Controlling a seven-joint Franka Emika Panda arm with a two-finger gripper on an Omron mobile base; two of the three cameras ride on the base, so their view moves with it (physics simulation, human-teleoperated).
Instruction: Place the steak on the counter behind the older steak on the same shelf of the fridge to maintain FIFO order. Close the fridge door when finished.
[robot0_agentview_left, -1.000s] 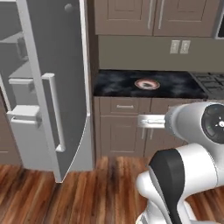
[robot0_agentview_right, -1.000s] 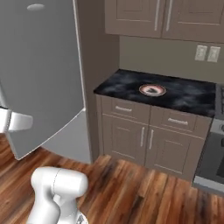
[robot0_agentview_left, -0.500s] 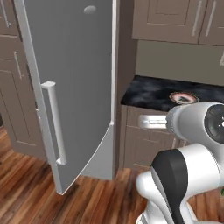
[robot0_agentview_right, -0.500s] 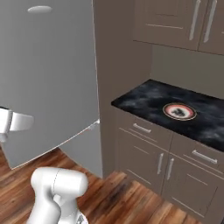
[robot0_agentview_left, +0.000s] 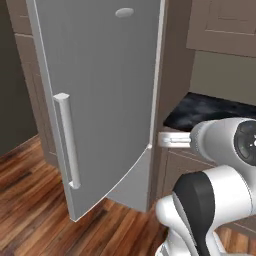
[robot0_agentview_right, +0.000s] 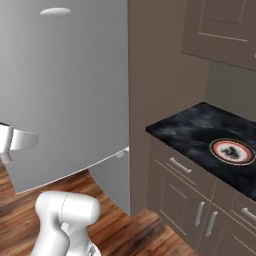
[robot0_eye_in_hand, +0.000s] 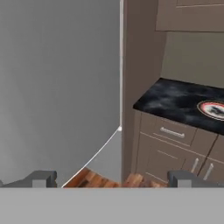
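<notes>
The fridge door (robot0_agentview_left: 100, 100) stands swung out, its grey-silver outer face toward me, with a long bar handle (robot0_agentview_left: 67, 142) near its left edge. It hides the fridge interior and the shelf. To its right lies the black marbled counter (robot0_agentview_right: 200, 127). The steak is out of view. My gripper (robot0_eye_in_hand: 113, 179) is open, its two dark fingertips (robot0_eye_in_hand: 41, 178) wide apart with nothing between them. It faces the door (robot0_eye_in_hand: 57, 87) and the counter (robot0_eye_in_hand: 175, 103) from a distance.
A light-rimmed round plate (robot0_agentview_right: 231, 151) sits on the counter, also at the right edge of the hand view (robot0_eye_in_hand: 214, 108). Brown drawers and cabinets (robot0_agentview_right: 190, 195) stand below, wall cabinets (robot0_agentview_right: 220, 25) above. A tall brown panel (robot0_agentview_right: 150, 75) separates fridge and counter. Wooden floor (robot0_agentview_left: 35, 200) lies in front.
The whole picture has shifted, so the camera has moved. The fridge door now looms nearer and larger, and the counter sits further right. The gripper stays open.
</notes>
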